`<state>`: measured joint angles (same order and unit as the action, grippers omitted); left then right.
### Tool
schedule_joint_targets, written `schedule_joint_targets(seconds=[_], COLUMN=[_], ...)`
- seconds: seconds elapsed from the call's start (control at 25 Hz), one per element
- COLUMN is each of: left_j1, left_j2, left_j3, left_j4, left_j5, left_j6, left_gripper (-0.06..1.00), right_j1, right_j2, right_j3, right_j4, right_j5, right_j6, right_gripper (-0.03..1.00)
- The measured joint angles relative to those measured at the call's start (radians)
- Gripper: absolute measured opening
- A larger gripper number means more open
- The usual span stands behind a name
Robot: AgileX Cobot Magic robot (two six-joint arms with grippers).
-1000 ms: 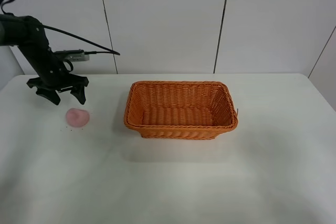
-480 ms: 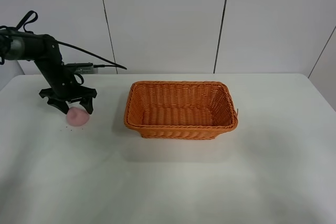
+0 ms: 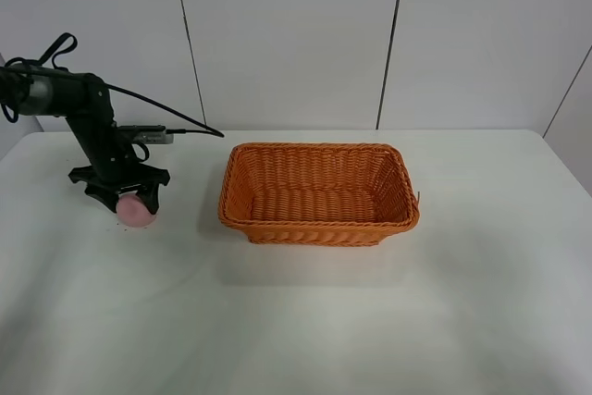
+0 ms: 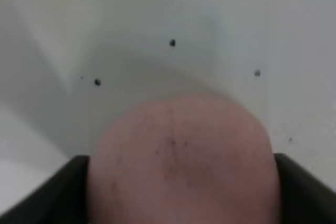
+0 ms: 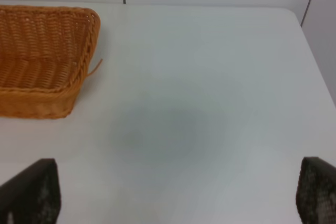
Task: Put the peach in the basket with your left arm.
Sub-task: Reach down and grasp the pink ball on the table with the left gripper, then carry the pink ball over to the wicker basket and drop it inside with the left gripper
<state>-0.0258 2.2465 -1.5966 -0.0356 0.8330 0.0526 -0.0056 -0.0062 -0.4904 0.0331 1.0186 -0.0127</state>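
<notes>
straddling the peach (image 3: 136, 213) with jaws apart, the left pincer (image 3: 123, 199) seems not yet clamped; next: close, lift, carry to the basket (image 3: 314, 228) off to its side.

Left arm (image 3: 88, 122) reaching down; both grippers parted.
Left gripper (image 3: 125, 199) points downward, fingers (image 4: 50, 195) spread; right gripper (image 5: 174, 188) wide apart.
</notes>
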Motion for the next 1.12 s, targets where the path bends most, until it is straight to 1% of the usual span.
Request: schedule_joint_targets(seconds=[0.08, 0.12, 0.16, 0.2, 0.28, 0.36, 0.56, 0.72, 0.84, 1.12], left_j1=[0.000, 0.000, 0.000, 0.000, 0.000, 0.000, -0.008, -0.059, -0.134, -0.359], left_j2=[0.000, 0.000, -0.009, -0.020, -0.050, -0.095, -0.225, -0.272, -0.265, -0.180], left_j3=[0.000, -0.001, -0.004, -0.007, -0.017, -0.035, -0.123, -0.187, -0.234, -0.353], left_j4=[0.000, 0.000, 0.002, 0.006, 0.019, 0.036, 0.041, 0.043, 0.043, 0.036], left_j5=[0.008, 0.017, 0.027, 0.033, 0.059, 0.095, 0.218, 0.308, 0.333, 0.333], left_j6=[-0.007, -0.010, -0.012, -0.021, -0.036, -0.046, -0.059, -0.077, -0.083, -0.126], left_gripper=[0.42, 0.29, 0.19, 0.14, 0.09, 0.07, 0.05, 0.05, 0.05, 0.05], right_j1=[0.000, 0.000, 0.000, 0.000, 0.000, 0.000, 0.000, 0.000, 0.000, 0.000], right_j2=[0.000, 0.000, 0.000, 0.000, 0.000, 0.000, 0.000, 0.000, 0.000, 0.000], right_j3=[0.000, 0.000, 0.000, 0.000, 0.000, 0.000, 0.000, 0.000, 0.000, 0.000], right_j4=[0.000, 0.000, 0.000, 0.000, 0.000, 0.000, 0.000, 0.000, 0.000, 0.000], right_j5=[0.000, 0.000, 0.000, 0.000, 0.000, 0.000, 0.000, 0.000, 0.000, 0.000], right_j6=[0.000, 0.000, 0.000, 0.000, 0.000, 0.000, 0.000, 0.000, 0.000, 0.000], right_gripper=[0.69, 0.69, 0.69, 0.69, 0.69, 0.69, 0.69, 0.69, 0.69, 0.69])
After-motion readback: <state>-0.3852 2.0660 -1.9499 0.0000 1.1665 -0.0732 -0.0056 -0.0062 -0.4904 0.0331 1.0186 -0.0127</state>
